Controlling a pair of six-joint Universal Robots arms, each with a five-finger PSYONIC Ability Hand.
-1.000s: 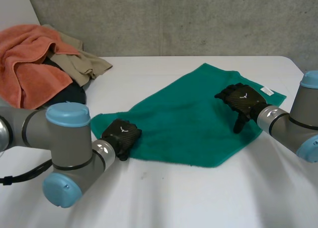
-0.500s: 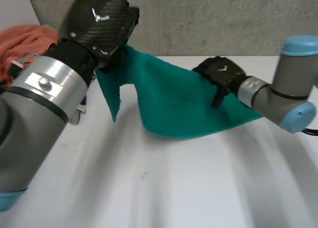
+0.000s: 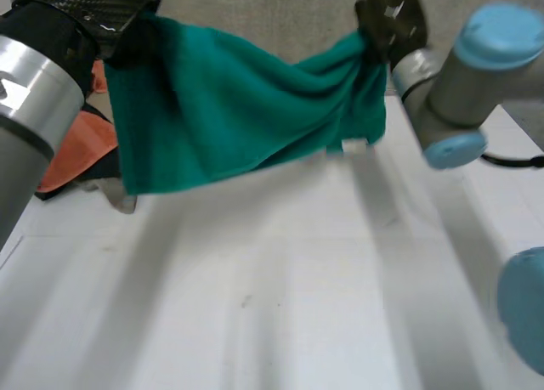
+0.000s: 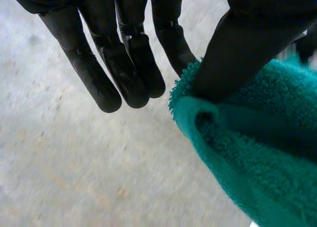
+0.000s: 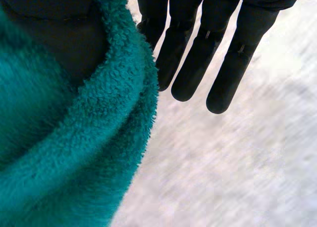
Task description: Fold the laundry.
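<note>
A green towel [image 3: 238,118] hangs in the air above the white table [image 3: 280,296], stretched between both hands. My left hand [image 3: 85,3] holds one upper corner high at the left; in the left wrist view its thumb pinches the towel [image 4: 257,158] against a finger while the other fingers [image 4: 124,54] stay straight. My right hand [image 3: 391,20] grips the opposite upper corner. In the right wrist view the thumb presses the towel [image 5: 64,153] against the hand, beside straight fingers [image 5: 198,54]. A white label [image 3: 353,144] shows near the lower right corner.
An orange towel [image 3: 72,152] lies at the table's left, partly hidden behind the hanging green towel. A grey wall stands behind the table. The right arm's elbow [image 3: 527,313] is at the front right.
Both hands have risen from the table and lifted the green towel, which lay flat a second ago. The right hand, resting open on the towel before, has closed on its corner.
</note>
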